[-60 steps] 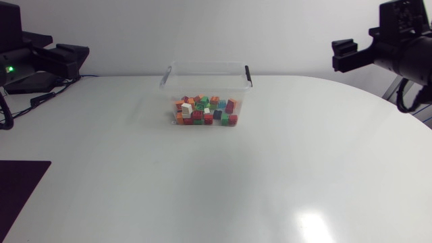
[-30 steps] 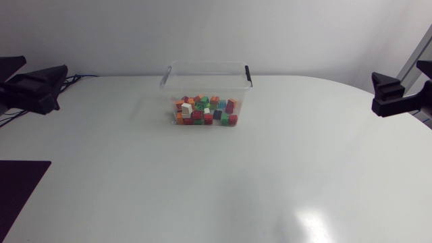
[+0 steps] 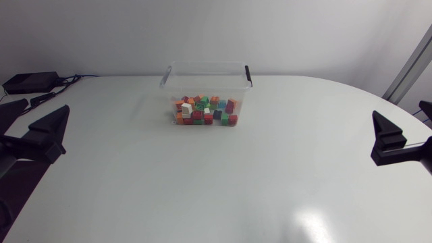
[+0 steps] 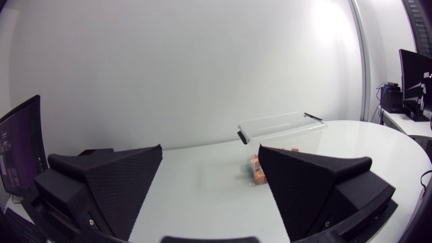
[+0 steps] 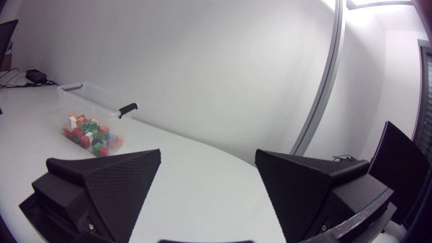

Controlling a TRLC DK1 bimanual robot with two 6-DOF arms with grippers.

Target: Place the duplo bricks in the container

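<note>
Both arms had sunk to the sides of the table (image 3: 216, 196), left gripper (image 4: 209, 152) and right gripper (image 5: 208, 154) spread wide and empty, with the duplo bricks (image 3: 206, 112) all in the container (image 3: 206, 65), so seemingly only parking remained.

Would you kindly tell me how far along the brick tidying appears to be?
Done: the coloured bricks lie piled inside the clear container, and no loose brick shows on the table. In hand: nothing; the left tool and right tool are both open and empty, at the table's side edges. Left: nothing visible, so the job looks finished.
</note>
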